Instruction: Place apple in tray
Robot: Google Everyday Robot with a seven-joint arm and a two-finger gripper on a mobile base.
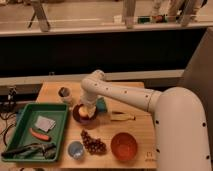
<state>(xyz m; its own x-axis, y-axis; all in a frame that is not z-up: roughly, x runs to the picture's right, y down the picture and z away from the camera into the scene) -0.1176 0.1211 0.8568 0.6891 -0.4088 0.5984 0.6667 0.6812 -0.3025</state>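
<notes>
The apple (84, 113), small and pale yellow-orange, sits in a dark maroon round bowl (78, 118) on the wooden table. My gripper (88, 108) hangs straight down from the white arm onto the apple, and its tips are hidden against the fruit. The green tray (61, 111) lies at the left of the table, about a hand's width from the bowl. It holds a grey folded cloth (45, 123), an orange-red piece (39, 134) and dark utensils (27, 149).
A cluster of dark red grapes (93, 144), a small blue bowl (75, 149) and an orange bowl (124, 146) stand along the front. A banana (121, 117) lies right of the maroon bowl. A grey cup (64, 93) stands behind the tray. A teal object (102, 104) sits behind the arm.
</notes>
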